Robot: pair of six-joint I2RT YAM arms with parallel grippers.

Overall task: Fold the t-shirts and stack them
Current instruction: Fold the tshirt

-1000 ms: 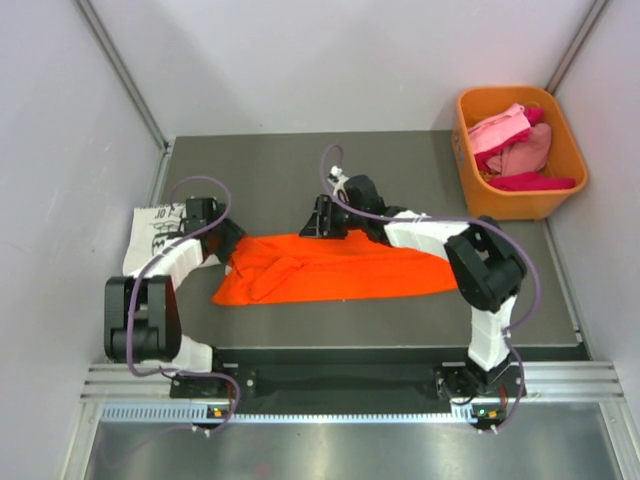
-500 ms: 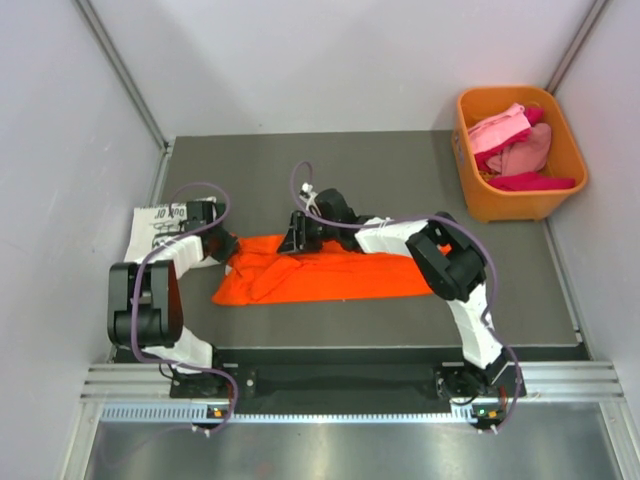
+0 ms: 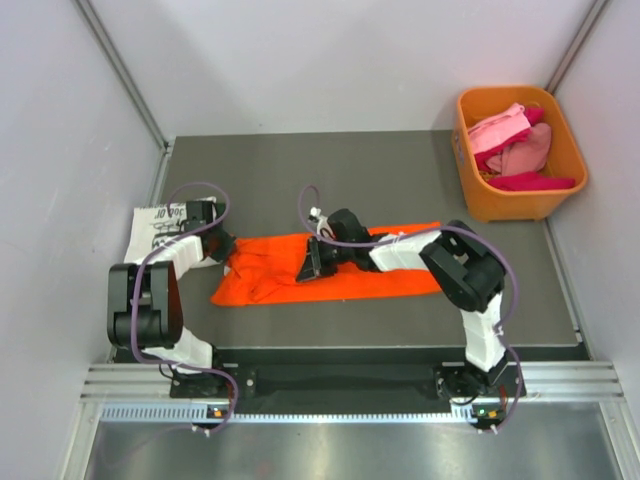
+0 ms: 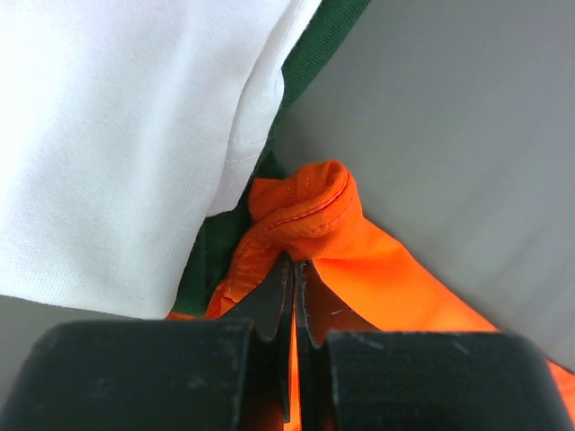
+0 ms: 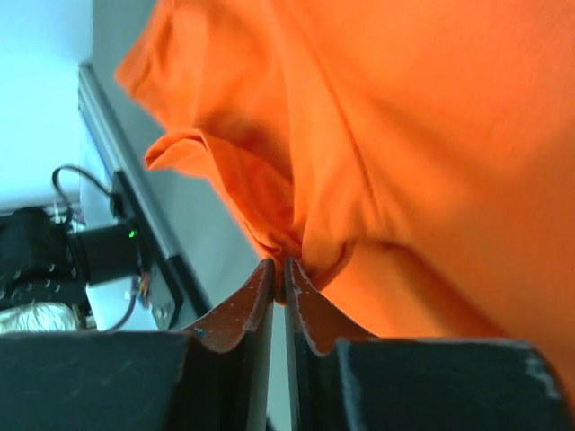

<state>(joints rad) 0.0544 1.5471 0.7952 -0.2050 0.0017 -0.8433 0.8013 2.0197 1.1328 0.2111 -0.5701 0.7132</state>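
Note:
The bright orange t-shirt (image 3: 340,268) lies stretched in a long band across the grey table. My left gripper (image 3: 222,250) is shut on its left end, where a bunched orange hem (image 4: 301,211) pokes out past the tips. My right gripper (image 3: 308,262) is shut on a pinch of orange cloth (image 5: 296,242) in the middle of the shirt. A folded white t-shirt (image 3: 155,235) with black print lies at the left table edge; in the left wrist view the white t-shirt (image 4: 126,135) lies right beside the orange hem.
An orange plastic bin (image 3: 560,195) at the back right holds pink, red and magenta t-shirts (image 3: 512,145). Grey walls close in the table on the left, back and right. A metal rail (image 3: 340,378) runs along the near edge by the arm bases.
Both grippers have closed on the orange shirt. The right gripper came down from the shirt's far edge onto its middle, and the shirt's right end now lies a little further left.

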